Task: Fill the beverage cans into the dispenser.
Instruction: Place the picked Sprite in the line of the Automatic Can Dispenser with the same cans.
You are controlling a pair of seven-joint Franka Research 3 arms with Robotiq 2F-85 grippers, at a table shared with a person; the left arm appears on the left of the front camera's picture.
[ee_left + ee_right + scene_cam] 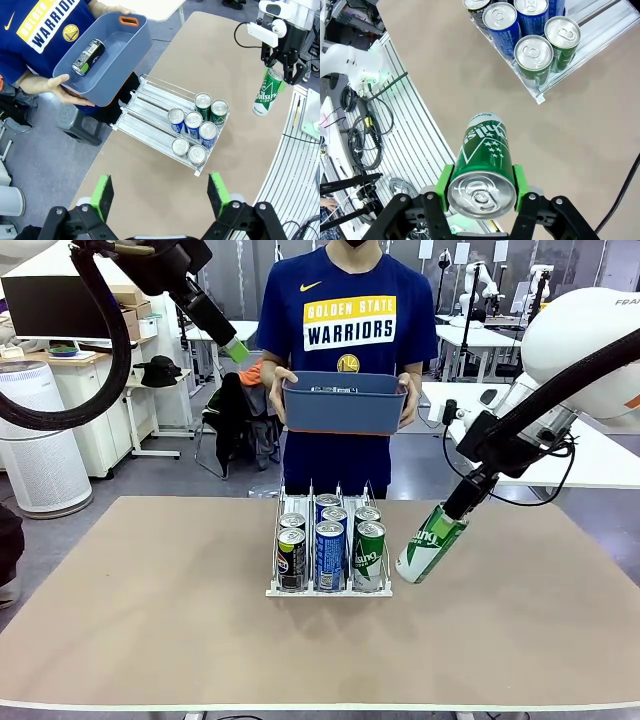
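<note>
green cylindrical can [482, 150], glossy, between flat pads [444, 183] of right gripper [481, 187]

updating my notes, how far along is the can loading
Done: seven cans stand in the dispenser. In hand: the right gripper clamps a green can, tilted, beside it. To go: that can, plus a black can lying in the bin the person holds; the left gripper is open.

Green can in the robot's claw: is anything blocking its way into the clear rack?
Nothing visible does. The green aluminium can, gripped by the right end effector, hangs tilted beside the clear-plastic three-lane dispenser, only bare table between. Two green cans fill the nearest lane's front; its rear stretch is open.
</note>
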